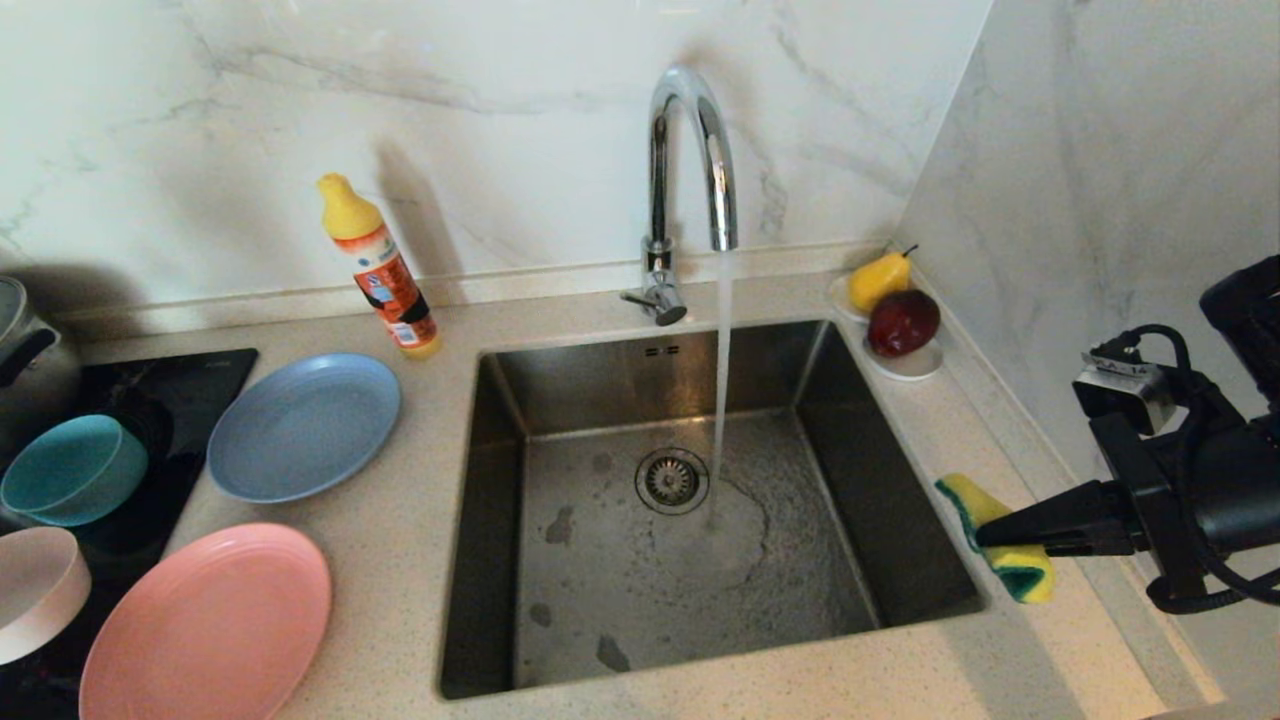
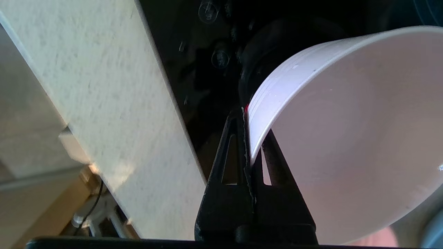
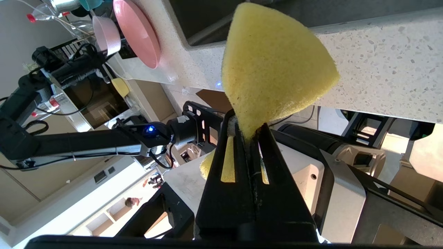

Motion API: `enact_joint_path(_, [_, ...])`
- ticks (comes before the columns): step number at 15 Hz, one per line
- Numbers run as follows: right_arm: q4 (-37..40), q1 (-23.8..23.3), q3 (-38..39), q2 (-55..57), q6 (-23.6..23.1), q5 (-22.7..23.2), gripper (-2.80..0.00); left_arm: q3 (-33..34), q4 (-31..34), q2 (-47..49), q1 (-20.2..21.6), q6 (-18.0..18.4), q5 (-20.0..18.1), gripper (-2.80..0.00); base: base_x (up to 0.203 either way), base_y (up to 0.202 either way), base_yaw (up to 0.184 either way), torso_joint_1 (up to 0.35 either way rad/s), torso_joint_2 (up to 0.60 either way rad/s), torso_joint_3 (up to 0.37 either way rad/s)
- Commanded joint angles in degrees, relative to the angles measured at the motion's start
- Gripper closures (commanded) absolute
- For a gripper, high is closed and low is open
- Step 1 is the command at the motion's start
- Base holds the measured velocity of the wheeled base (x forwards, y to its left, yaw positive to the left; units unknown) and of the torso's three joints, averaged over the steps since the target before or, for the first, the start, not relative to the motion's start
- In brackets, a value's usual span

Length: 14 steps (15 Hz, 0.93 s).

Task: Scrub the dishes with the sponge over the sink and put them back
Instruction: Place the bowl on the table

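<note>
My left gripper (image 2: 250, 138) is shut on the rim of the pale pink dish (image 2: 346, 131), one finger outside the wall and one inside. That dish (image 1: 35, 590) sits at the far left over the black cooktop; the gripper itself is outside the head view. My right gripper (image 1: 985, 535) is shut on the yellow sponge (image 1: 1025, 578), pinching its waist beside the right rim of the sink (image 1: 650, 370). In the right wrist view the sponge (image 3: 273, 69) fans out past the gripper (image 3: 247, 133). The blue-grey plate (image 1: 300, 425), teal bowl (image 1: 70, 470) and salmon-pink plate (image 1: 205, 625) lie left of the sink.
Water runs from the chrome faucet (image 1: 690, 150) into the basin near the drain. An orange detergent bottle (image 1: 380, 270) stands behind the blue-grey plate. A white saucer (image 1: 915, 368) with a pear and an apple sits at the sink's far right corner. A marble wall rises at the right.
</note>
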Motion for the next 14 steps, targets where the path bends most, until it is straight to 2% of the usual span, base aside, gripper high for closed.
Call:
enact_joint_path(1, [0.2,0.09,0.79,0.28,0.13,0.24,0.0,0.2,-2.3,1.54,0.65,0.38,-0.09,0.0,0.0,0.0,0.0,0.0,0.0,0.0])
enact_joint_path(3, [-0.23,0.03,1.47,1.08,0.04,0.24,0.0,0.27,-5.97,2.47,0.84,0.32,-0.4,0.0,0.0,0.0,0.0,0.0,0.0,0.0])
enact_joint_path(8, [-1.91,0.03,1.34,1.88,0.13,0.16,0.0,-1.21,-9.71,6.19,0.89,0.39,-0.42,0.0,0.0,0.0,0.0,0.0,0.0,0.0])
enact_joint_path(14, [-1.82,0.03,0.81,1.79,0.13,0.12,0.0,-4.37,-9.82,8.49,0.84,0.66,-1.63,0.0,0.0,0.0,0.0,0.0,0.0,0.0])
